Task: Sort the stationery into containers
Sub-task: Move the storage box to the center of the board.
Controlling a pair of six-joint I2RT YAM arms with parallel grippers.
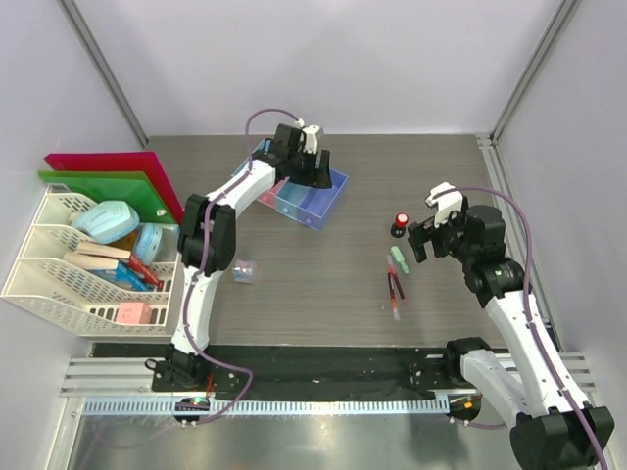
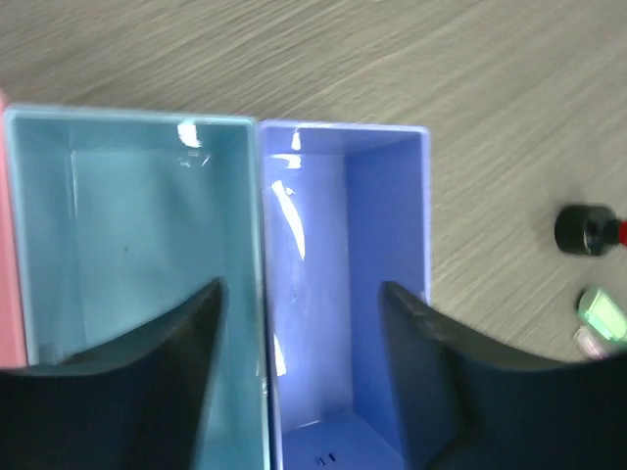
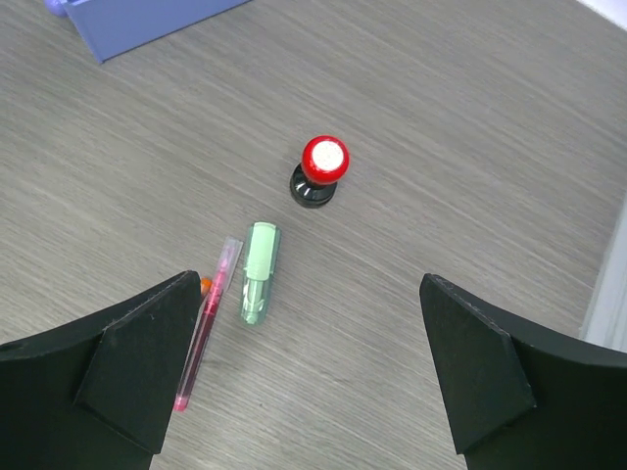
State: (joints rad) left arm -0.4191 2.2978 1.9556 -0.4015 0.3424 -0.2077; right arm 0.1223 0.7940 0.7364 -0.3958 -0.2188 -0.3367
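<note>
The row of joined containers (image 1: pixel 306 195) stands at the back middle. My left gripper (image 1: pixel 319 167) hovers over its right end, open and empty. In the left wrist view its jaws (image 2: pixel 304 338) span the purple box (image 2: pixel 343 264), with the left finger over the light blue box (image 2: pixel 137 225); both boxes look empty. My right gripper (image 1: pixel 423 238) is open and empty, above the table beside the red-capped bottle (image 1: pixel 400 224). In the right wrist view (image 3: pixel 313 362) I see the bottle (image 3: pixel 321 168), the green marker (image 3: pixel 260 272), a red pen (image 3: pixel 206 338) and an orange marker tip (image 3: pixel 206 285). A small clear packet (image 1: pixel 244 270) lies left of centre.
White mesh trays (image 1: pixel 59 264) holding pale blue objects and a pink block stand at the left. Red and green folders (image 1: pixel 118 176) lie behind them. A metal rail (image 1: pixel 500 186) runs along the table's right edge.
</note>
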